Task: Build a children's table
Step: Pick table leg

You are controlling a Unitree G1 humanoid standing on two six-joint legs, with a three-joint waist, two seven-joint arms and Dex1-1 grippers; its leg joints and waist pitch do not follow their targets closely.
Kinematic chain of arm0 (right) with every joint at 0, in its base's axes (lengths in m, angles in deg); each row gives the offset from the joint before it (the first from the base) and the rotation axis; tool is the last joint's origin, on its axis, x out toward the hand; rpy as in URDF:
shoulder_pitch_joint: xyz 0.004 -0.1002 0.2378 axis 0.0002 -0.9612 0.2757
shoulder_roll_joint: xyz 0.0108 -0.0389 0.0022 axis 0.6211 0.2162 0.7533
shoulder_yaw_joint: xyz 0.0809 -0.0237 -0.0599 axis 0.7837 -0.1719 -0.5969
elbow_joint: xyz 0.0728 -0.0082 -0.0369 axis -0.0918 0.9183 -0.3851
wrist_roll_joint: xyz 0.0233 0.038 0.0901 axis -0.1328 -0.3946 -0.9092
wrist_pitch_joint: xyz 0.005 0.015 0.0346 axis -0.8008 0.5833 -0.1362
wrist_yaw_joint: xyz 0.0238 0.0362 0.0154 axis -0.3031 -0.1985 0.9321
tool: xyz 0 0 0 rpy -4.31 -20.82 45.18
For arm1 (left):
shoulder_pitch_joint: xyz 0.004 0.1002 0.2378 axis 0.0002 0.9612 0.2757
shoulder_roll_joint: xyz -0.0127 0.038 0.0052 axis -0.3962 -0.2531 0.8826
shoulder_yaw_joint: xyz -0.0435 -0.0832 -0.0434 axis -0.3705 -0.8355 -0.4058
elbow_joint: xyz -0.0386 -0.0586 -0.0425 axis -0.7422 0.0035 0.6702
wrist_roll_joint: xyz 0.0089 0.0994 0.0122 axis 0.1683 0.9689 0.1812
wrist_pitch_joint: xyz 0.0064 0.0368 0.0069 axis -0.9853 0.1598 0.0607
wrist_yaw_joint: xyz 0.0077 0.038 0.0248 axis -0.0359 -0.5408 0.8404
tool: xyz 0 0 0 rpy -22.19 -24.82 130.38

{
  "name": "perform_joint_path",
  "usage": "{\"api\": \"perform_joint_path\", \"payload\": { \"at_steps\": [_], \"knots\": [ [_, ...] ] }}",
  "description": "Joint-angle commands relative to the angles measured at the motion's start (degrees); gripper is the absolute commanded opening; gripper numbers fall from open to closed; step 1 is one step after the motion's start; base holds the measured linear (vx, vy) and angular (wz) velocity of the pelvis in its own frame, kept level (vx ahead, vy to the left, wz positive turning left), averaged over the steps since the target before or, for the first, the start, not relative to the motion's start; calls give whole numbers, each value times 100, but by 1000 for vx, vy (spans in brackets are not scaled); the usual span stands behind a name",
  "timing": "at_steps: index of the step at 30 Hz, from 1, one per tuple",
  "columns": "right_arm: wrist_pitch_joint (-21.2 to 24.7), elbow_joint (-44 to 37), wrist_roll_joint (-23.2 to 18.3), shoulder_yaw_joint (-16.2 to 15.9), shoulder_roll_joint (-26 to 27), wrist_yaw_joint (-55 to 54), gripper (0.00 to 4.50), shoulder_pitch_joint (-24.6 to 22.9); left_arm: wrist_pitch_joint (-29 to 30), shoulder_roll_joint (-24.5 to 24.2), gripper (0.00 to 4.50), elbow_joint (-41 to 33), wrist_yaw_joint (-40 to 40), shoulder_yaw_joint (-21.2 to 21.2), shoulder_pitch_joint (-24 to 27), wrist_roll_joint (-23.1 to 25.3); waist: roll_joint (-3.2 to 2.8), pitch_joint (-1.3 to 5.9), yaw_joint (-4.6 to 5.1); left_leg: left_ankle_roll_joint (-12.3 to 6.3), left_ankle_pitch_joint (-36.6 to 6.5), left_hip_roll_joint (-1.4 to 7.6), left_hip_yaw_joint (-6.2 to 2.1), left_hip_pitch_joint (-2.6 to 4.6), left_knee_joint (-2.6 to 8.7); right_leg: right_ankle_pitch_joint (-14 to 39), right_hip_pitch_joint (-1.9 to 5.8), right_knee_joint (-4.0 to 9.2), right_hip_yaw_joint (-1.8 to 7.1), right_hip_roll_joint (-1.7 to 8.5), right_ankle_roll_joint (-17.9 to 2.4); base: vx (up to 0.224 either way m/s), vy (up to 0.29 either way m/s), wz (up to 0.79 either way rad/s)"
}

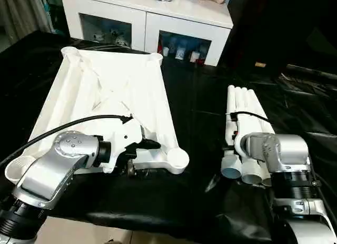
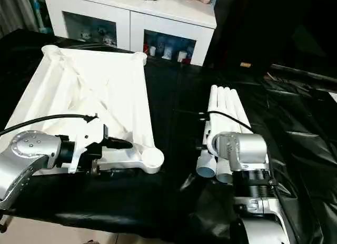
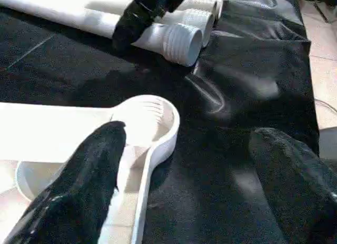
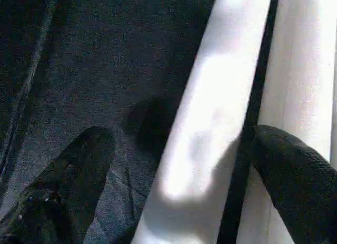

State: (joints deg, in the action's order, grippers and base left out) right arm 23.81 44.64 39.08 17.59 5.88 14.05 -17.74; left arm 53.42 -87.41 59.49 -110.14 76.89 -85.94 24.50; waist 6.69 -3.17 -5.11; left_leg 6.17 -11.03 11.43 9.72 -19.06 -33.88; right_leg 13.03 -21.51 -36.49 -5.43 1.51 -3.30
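Lying upside down, tabletop (image 1: 110, 91); left gripper (image 3: 184, 170) spread at its corner socket (image 3: 145, 120); right gripper (image 4: 179, 165) spread astride a leg (image 4: 210, 117).

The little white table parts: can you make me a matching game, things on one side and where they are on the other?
Things:
1. table top
2. legs
3. left gripper
4. right gripper

Places:
A. jaws open around one white tube
B. side by side on the black cloth, on the robot's right
C. upside down, ribs showing, on the robot's left
D. jaws open at a corner socket

Pairs: 1-C, 2-B, 3-D, 4-A
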Motion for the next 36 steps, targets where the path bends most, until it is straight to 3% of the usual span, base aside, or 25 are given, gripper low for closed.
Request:
{"api": "perform_joint_path", "payload": {
  "at_steps": [1, 6, 13, 28, 31, 33, 36],
  "knots": [
    [214, 141, -126, 251, 7, 44, 450, 64, 13, -10, 447, -139, -38, 111, -145, -24, -89, 314, 7, 224, -315, 218, -64, -6, 394, 533, 290, 403, 476, 655, -305, 0, 0, 0],
    [247, 324, -261, 455, 89, 62, 450, 102, 18, 2, 447, -157, -24, 144, -168, -32, -86, 331, -2, 216, -212, 225, -65, -18, 387, 402, 307, 386, 474, 671, -346, 0, 0, 0],
    [199, 474, -277, 499, 108, 93, 387, 174, 16, -19, 450, -185, -45, 112, -175, -48, -63, 320, 1, 204, -225, 217, -58, -18, 387, 500, 299, 398, 471, 666, -346, 0, 0, 0],
    [71, 506, -404, 604, 203, 143, 269, 182, 61, -31, 450, -262, 79, 49, -169, -49, -80, 326, -7, 210, -183, 221, -59, -18, 388, 409, 294, 382, 469, 667, -339, 0, 0, 0],
    [76, 518, -423, 633, 207, 144, 246, 168, 301, 46, 450, -287, 282, 39, -210, -31, -68, 324, -6, 222, -202, 222, -57, -16, 386, 391, 293, 376, 468, 665, -357, 0, 0, 0],
    [-49, 682, -421, 652, 234, 123, 214, 171, 213, 147, 450, -186, 441, 49, -224, 76, -35, 320, -10, 204, -214, 218, -55, -30, 383, 531, 302, 397, 471, 674, -318, 0, 0, 0],
    [-56, 698, -440, 670, 276, 107, 194, 168, 73, 217, 450, -162, 533, -1, -210, 105, -38, 317, -12, 232, -240, 225, -61, -20, 384, 660, 289, 407, 468, 673, -268, 0, 0, 0]
  ]
}}
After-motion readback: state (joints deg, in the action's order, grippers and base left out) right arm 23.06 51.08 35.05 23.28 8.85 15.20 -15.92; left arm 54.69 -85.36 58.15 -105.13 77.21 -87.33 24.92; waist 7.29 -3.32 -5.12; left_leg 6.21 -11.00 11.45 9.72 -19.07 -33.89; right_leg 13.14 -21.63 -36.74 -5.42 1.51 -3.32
